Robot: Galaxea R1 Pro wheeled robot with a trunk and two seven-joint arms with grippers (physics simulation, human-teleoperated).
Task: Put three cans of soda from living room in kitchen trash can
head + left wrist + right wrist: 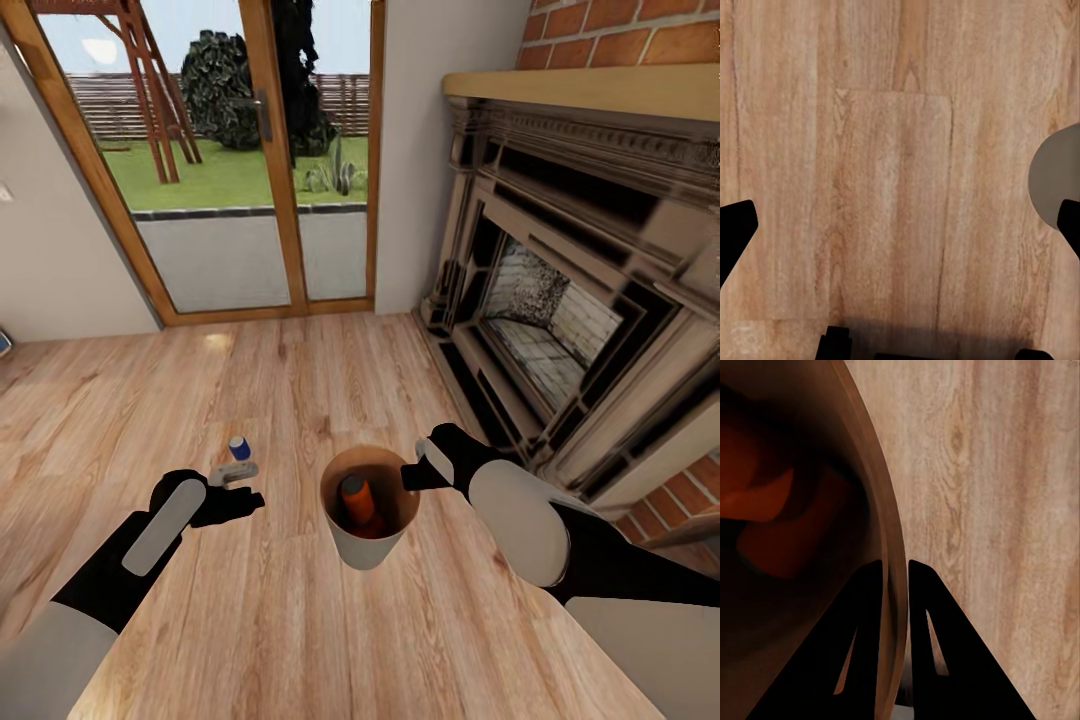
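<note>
Right hand (410,476), black-fingered, is pinched shut on the rim of the pale grey-white tapered bin with the orange-brown inside (352,545); in the right wrist view one finger sits inside the wall and the other outside, the thin rim (891,585) between them. That bin stands, or hangs, low over the light wood plank floor (300,380) in front of the robot, and a bright orange soda can (357,500) leans inside it; whether a second orange can lies beneath it I cannot tell. Beyond the left hand, the dark blue soda can with the grey top (239,447) stands upright on the planks, apart from the bin. Left hand (240,486) hovers near that can with its fingers spread wide and nothing between them, bare floor showing in its wrist view.

The weak point, as I judge it, is the one-sided pinch on a thin, sloping wall: if the bin is carried this way it may swing or tilt, slip out of the fingers, and spill the orange can. A jolt from the base while driving would do the same. The blue can is narrow and upright, so a careless approach by the left hand could knock it over and send it rolling toward the wood-framed glass doors (240,150) or the dark fireplace surround (560,300).
</note>
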